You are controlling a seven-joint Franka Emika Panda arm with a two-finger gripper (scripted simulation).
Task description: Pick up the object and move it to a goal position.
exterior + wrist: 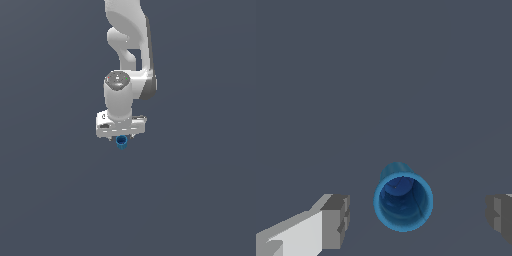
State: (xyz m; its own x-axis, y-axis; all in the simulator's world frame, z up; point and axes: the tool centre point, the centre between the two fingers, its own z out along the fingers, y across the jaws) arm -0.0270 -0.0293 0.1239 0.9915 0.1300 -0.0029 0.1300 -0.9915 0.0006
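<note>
The object [403, 202] is a small bright blue cup, a short smooth cylinder with a thin round rim and a darker blue hollow inside. In my wrist view its open mouth faces the camera, so its long axis runs nearly straight toward my wrist, leaning slightly. It sits between my two fingers without touching either one. My claw [418, 216] is spread wide, with blocky grey pads [336, 220] on white fingers. In the exterior view the cup shows just under my white, glossy hand, against a plain dark grey-blue surface [50, 200].
</note>
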